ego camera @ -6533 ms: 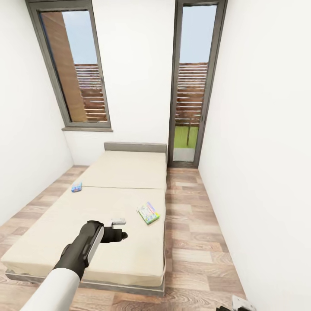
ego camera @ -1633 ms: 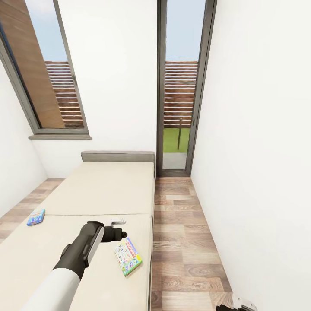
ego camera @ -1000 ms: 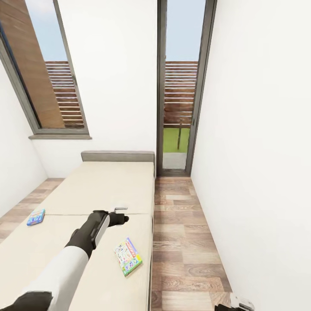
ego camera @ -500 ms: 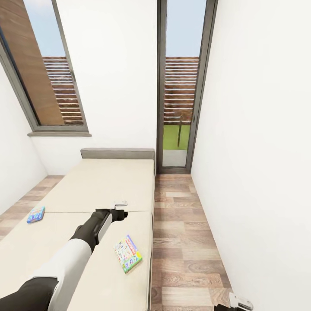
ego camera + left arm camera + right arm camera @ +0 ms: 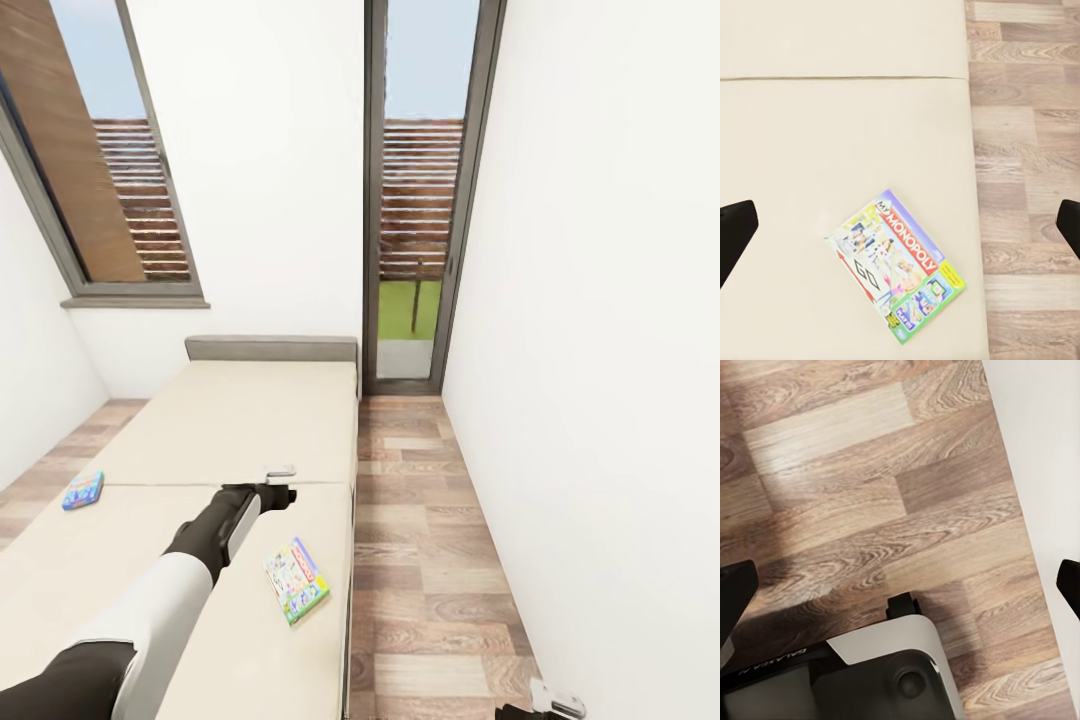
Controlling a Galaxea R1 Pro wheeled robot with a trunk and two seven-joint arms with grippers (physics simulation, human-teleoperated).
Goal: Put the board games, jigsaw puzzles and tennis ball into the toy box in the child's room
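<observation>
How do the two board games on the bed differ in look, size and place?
The green-and-white Monopoly box looks larger and lies near the bed's floor-side edge; the blue box looks smaller and lies at the opposite edge. The Monopoly box lies below the open left pincer, while the blue box lies well off to its side. Both lie flat on the beige mattress, untouched.

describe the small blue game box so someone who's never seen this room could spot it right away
Find the wide beige bed under the tall window. On the head view's left side of the mattress, near its edge and by the seam across it, lies the small blue board game. The other box, the green-and-white Monopoly game, is larger and lies near the opposite edge.
</observation>
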